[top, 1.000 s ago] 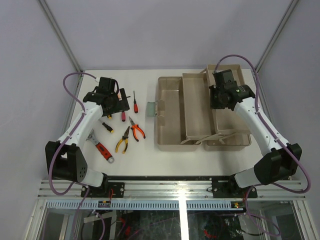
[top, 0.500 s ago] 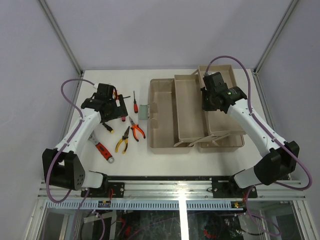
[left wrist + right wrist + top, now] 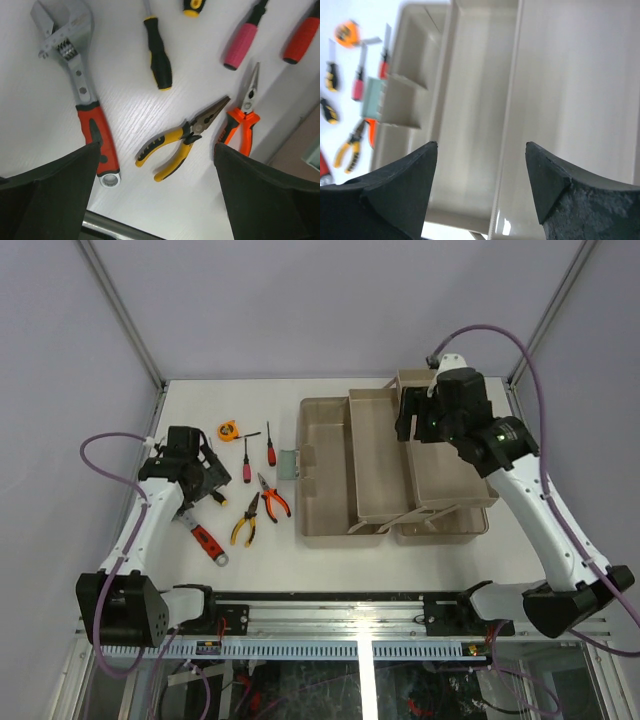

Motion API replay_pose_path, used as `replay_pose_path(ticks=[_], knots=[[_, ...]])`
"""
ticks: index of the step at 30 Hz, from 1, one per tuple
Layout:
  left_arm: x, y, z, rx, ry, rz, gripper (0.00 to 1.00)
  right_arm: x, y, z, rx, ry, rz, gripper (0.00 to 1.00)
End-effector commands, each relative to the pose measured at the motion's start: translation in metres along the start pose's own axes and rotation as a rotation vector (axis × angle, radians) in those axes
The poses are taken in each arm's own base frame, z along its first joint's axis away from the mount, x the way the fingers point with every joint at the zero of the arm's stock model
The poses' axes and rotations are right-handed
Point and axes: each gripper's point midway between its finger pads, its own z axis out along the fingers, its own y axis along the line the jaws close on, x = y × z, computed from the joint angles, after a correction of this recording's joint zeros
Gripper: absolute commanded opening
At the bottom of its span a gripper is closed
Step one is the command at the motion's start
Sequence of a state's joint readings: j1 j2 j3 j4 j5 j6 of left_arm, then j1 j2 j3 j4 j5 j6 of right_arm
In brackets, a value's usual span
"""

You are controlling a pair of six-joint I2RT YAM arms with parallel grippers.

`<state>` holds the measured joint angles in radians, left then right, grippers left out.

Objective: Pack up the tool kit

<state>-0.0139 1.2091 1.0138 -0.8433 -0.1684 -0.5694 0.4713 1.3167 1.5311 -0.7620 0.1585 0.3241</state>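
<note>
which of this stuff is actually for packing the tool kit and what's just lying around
For the job:
- toolbox
- adjustable wrench
- yellow pliers
- orange needle-nose pliers
- pink-handled screwdriver
- red-handled screwdriver
- black-and-yellow screwdriver
- orange tape measure

Just there:
- no stray items that I can see
- only the white table and the frame post

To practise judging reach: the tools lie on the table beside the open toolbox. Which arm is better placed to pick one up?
Left. The left gripper, open, hangs right over the wrench and yellow pliers; the right gripper, open and empty, is above the toolbox, away from them.
</note>
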Motion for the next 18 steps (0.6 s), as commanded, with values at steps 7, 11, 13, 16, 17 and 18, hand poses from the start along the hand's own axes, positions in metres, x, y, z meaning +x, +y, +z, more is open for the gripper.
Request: replay_pose_path(ticks=[7,11,13,16,17,18], knots=[[0.046,0.056,0.021,-0.215,0.164,-0.222,0.92,-0.081,0.036,-0.035,-0.135,-0.135,-0.058,0.78],[0.060,0.073,0.031,-0.261,0.188,-0.261,0.92,-0.084,0.040,-0.036,-0.155,-0.131,-0.049,0.78],[0.066,0.082,0.036,-0.285,0.187,-0.277,0.92,-0.082,0.042,-0.036,-0.165,-0.120,-0.049,0.78],[0.075,0.093,0.046,-0.300,0.198,-0.334,0.91,-0.080,0.043,-0.036,-0.167,-0.098,-0.059,0.78],[0.076,0.094,0.048,-0.302,0.201,-0.338,0.91,-0.079,0.042,-0.036,-0.164,-0.093,-0.064,0.78],[0.073,0.095,0.050,-0.300,0.188,-0.343,0.91,-0.079,0.043,-0.037,-0.166,-0.088,-0.068,0.78]])
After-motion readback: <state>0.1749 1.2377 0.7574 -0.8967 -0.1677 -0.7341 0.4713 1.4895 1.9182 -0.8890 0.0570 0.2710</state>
